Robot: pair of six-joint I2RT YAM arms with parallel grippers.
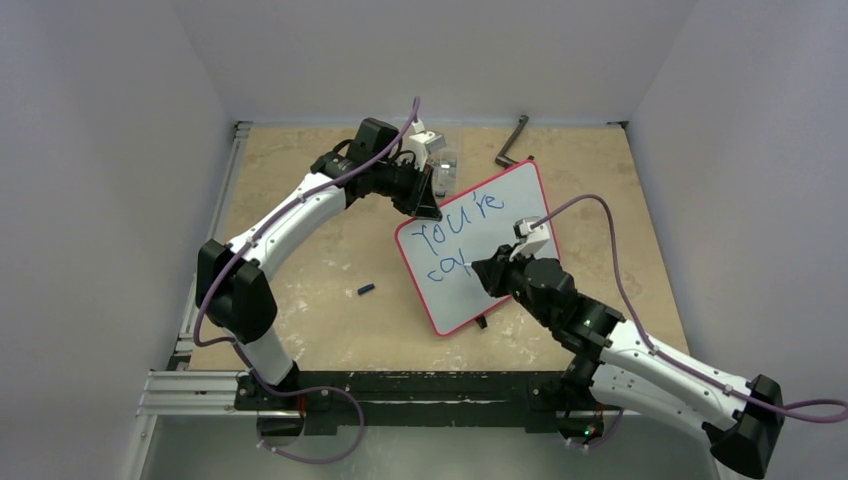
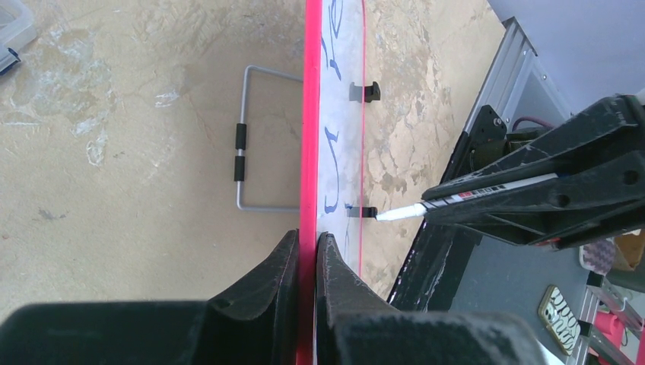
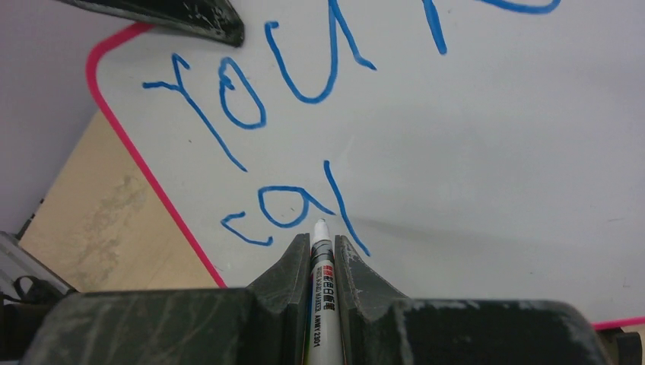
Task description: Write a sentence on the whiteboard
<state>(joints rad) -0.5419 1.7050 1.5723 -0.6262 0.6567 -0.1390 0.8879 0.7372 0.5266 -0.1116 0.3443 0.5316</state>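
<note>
In the right wrist view the top edge cuts the sentence (image 3: pixel 306 99) after "YOU"; the bottom edge cuts the marker (image 3: pixel 322 289). The left wrist view shows the whiteboard (image 2: pixel 310 114) edge-on, writing unreadable. Overhead, a dark blue thing (image 1: pixel 366 290) left of centre cannot be identified.
</note>
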